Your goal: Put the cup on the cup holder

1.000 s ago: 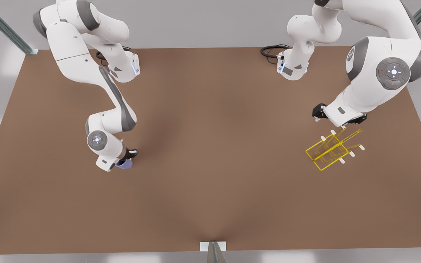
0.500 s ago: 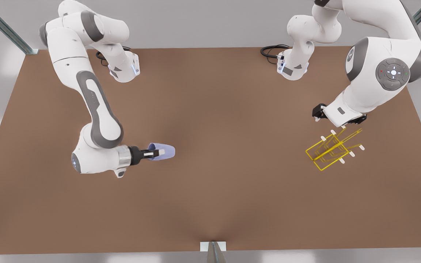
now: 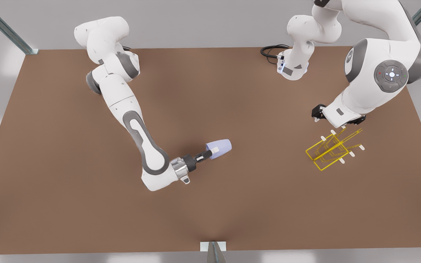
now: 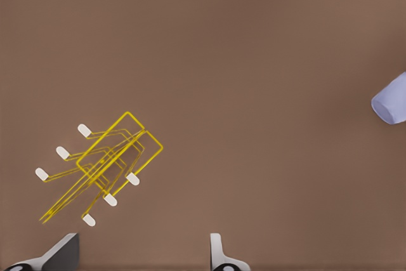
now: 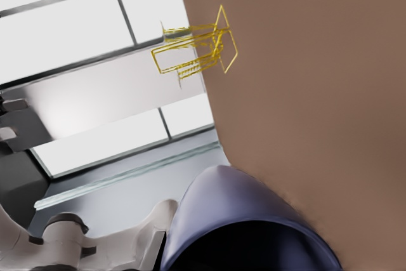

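**Cup in the air, rack waiting across the worktop**

The right pincer (image 3: 210,153) is clamped on the cup (image 3: 219,148), one finger (image 3: 215,149) lying over the outside of the wall near the rim and the other, as far as can be judged, inside the mouth. It holds the cup sideways, base pointing toward the rack, above the middle of the worktop (image 3: 232,212) and somewhat nearer the front edge. In the right wrist view the cup's dark hollow sits close up, with the cup holder (image 5: 193,49) far beyond it.

The left pincer (image 4: 143,255) hangs with its fingers wide apart and empty just above the cup holder (image 3: 333,149), which stands near the worktop's right edge in the front view. This arm waits.

The step in hand looks like the carry: the cup is lifted and travelling, well apart from the rack. Next it must cross the remaining stretch and be lined up so its open mouth slides over one of the slanted prongs; the waiting pincer above may crowd that approach.

The cup is a smooth, matte, pale lavender taper without a handle. The holder is thin bright-yellow wire bent into rectangular loops, its prongs ending in small white tips (image 4: 84,131). The worktop is plain flat brown.
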